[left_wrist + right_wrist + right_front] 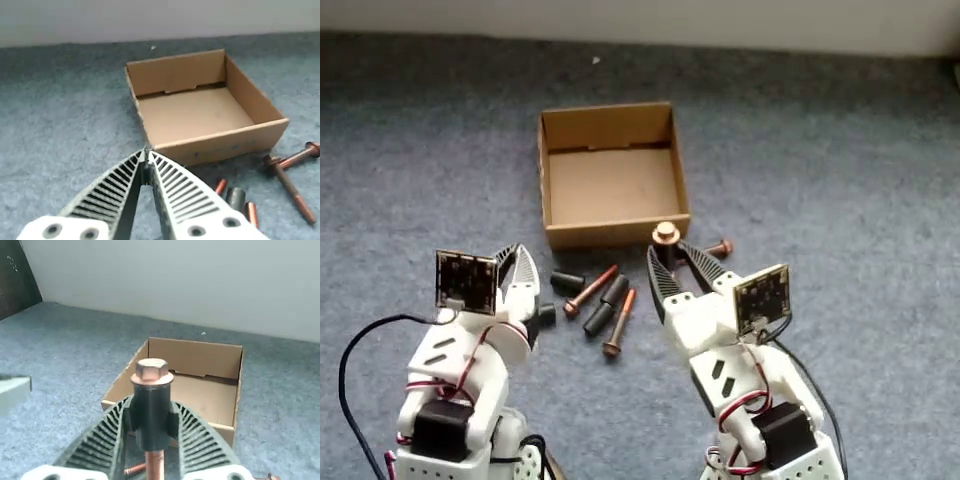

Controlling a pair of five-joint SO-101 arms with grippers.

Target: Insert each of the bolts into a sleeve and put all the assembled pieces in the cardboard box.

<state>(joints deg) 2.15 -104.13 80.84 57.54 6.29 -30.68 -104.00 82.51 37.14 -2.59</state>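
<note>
**Carry assembled piece over box wall**

Clenched upright in right gripper (151, 405): 1 bolt-in-sleeve piece (151, 427), head up, just short of near wall of cardboard box (200, 357). Probably best to lift clear of rim, travel forward until over box floor, lower, then let go. Squeeze on sleeve only, but head keeps bolt from slipping out underneath. Right arm stretched forward, aimed at box. Closed on nothing, left gripper (146, 152) pointing at box, beside loose bolts (592, 289) and sleeves (605, 305) on carpet (840, 150).
</note>
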